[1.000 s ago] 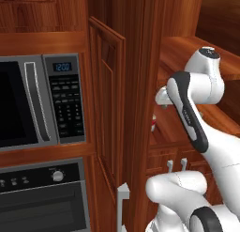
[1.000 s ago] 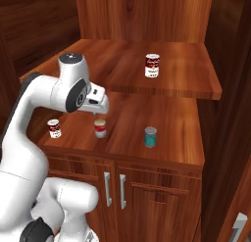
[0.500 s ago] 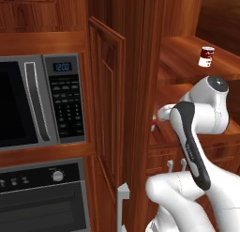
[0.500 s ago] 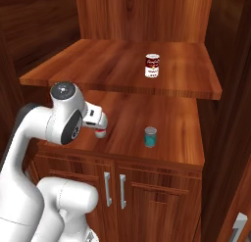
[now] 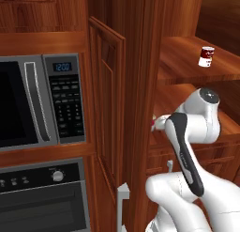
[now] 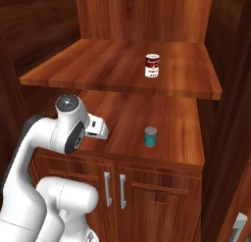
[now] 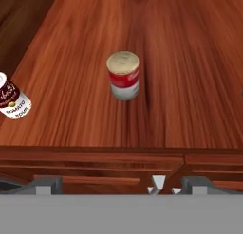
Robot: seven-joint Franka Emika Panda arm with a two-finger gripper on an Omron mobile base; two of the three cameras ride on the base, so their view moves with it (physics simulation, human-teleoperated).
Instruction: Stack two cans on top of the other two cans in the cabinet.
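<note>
The white can with a red band (image 7: 123, 76) stands upright at the frame's centre on the cabinet's lower shelf (image 7: 190, 86), jaws spread wide, short of it; next, advance and close.

Soup-label can (image 7: 10, 101) cut by left edge
</note>
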